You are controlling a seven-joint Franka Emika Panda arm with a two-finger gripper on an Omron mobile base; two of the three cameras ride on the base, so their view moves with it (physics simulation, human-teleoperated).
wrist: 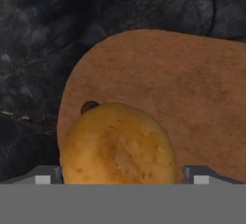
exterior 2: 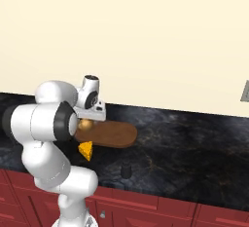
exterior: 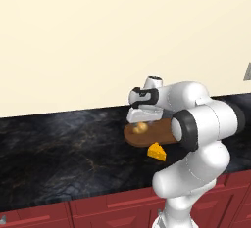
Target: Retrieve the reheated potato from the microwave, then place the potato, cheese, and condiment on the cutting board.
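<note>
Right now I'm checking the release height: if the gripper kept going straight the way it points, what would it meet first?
The potato, which sits between the open gripper fingertips, on or just above the cutting board; contact is unclear. The board comes next.

Arm bent low over the counter, tool [wrist: 120, 175] pointing down, fingers spread wide
</note>
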